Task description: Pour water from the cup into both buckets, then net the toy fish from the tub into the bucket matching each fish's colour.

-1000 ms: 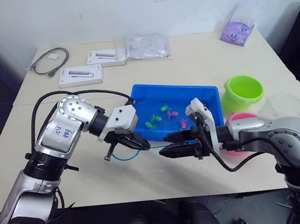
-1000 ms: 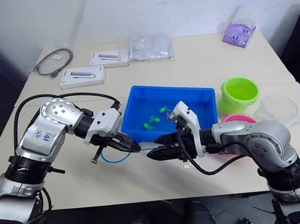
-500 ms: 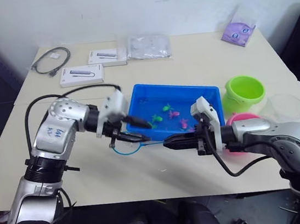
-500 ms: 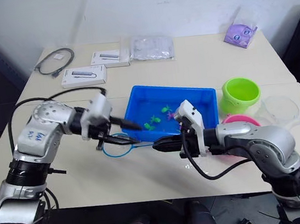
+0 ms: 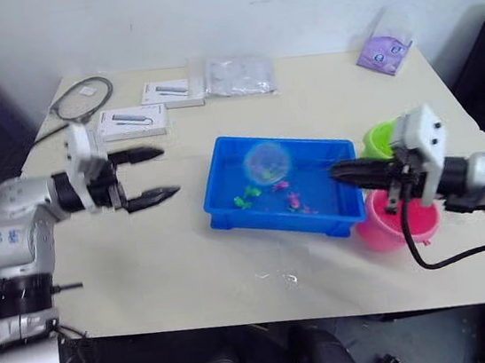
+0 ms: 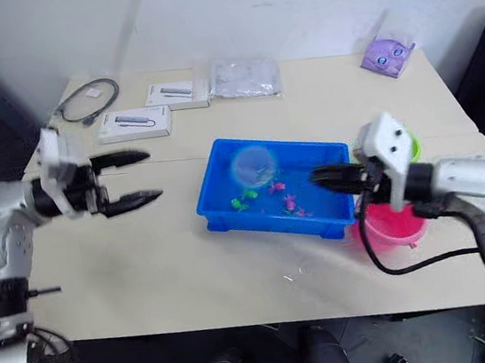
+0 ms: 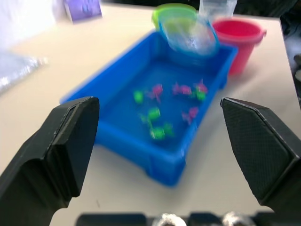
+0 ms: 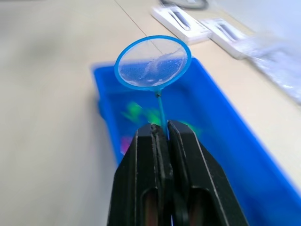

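the right gripper (image 8: 161, 129) has its 2 black fingers (image 8: 141, 174) pressed together on the thin handle of the net (image 8: 153, 62), w/ the light-blue hoop held up over the tub (image 5: 227, 203), above the far left part of the water. hoop looks empty, mesh see-through. in the head views the right gripper sits at the tub's right end, over the rim, just in front of the buckets.

the left gripper (image 5: 145, 175) is spread wide, nothing between the fingers, hanging over bare table (image 5: 191, 269) well left of the tub, tips pointing toward it.

the tub is mid-table, long side running left-right. toy fish (image 7: 155, 115) lie in a loose cluster near its middle and front, green & pink mixed, all in the tub. exact count hard to tell.

pink bucket (image 5: 382, 226) stands touching or just beside the tub's right front corner; green bucket (image 5: 378, 137) just behind it, partly hidden by the right gripper's white housing. the cup (image 7: 214, 7) shows in the left wrist view as a clear shape behind the pink bucket, blurry.

far side of table: 2 white boxes (image 5: 132, 120), a grey cable (image 5: 79, 97) coiled at the left corner, a clear plastic bag (image 5: 239, 74), and a purple pouch (image 5: 384, 51) at the right.
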{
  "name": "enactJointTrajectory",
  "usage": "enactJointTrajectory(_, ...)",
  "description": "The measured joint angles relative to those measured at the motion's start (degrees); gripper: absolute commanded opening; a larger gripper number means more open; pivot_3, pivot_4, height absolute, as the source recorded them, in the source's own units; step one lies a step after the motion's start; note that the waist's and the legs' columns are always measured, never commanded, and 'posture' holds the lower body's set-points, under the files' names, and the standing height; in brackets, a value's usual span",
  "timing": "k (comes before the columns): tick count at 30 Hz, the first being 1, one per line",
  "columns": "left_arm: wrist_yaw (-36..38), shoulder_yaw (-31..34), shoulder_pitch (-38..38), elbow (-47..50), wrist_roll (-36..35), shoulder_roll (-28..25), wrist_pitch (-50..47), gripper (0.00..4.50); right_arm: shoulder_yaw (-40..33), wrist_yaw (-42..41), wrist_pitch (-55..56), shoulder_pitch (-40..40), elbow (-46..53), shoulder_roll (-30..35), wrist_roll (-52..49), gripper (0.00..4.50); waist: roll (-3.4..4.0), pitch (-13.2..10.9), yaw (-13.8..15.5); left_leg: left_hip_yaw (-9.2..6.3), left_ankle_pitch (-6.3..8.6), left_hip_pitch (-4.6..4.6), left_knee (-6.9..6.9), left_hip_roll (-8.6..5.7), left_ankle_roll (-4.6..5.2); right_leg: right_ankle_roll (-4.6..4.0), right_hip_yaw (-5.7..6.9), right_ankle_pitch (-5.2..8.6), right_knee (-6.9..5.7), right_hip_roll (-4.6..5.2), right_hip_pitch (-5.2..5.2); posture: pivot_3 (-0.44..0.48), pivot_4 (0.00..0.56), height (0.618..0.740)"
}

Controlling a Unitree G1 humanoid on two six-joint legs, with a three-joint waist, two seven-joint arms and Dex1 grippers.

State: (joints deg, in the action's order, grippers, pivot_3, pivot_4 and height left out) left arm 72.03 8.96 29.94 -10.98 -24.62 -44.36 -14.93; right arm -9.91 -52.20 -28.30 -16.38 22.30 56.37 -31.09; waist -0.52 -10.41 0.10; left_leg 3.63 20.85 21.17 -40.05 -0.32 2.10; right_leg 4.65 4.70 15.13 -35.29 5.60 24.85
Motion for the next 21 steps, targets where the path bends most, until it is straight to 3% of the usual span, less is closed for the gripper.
enactJointTrajectory(3,0.4,0.0,-6.8,1.8,0.2,-0.4,1.1,4.41,0.3,-4.6,11.0,2.1,-6.3,2.5,7.7,0.00,0.00,0.0,0.0,0.00,0.00,0.00,-0.05,0.02,0.00,0.00,-0.01,0.00,-0.03,0.02,-0.01,0.000,0.150,0.740)
enactJointTrajectory(10,-1.7,0.1,-10.9,7.2,-0.7,0.2,0.5,4.41,5.8,-11.7,33.3,-2.0,-18.5,4.1,20.2,0.00,0.02,0.0,-0.4,0.03,-0.01,-0.16,-0.04,0.03,-0.03,0.01,-0.08,-0.01,-0.09,0.06,-0.07,0.000,0.150,0.740)
enactJointTrajectory(21,-3.8,0.0,-11.9,10.5,-1.6,0.9,-2.0,4.41,15.7,-15.2,43.8,-13.0,-29.9,0.0,28.9,0.00,0.04,0.0,-0.3,0.01,-0.02,-0.16,-0.05,0.05,-0.09,-0.02,-0.06,0.01,-0.13,0.09,-0.07,0.000,0.150,0.740)
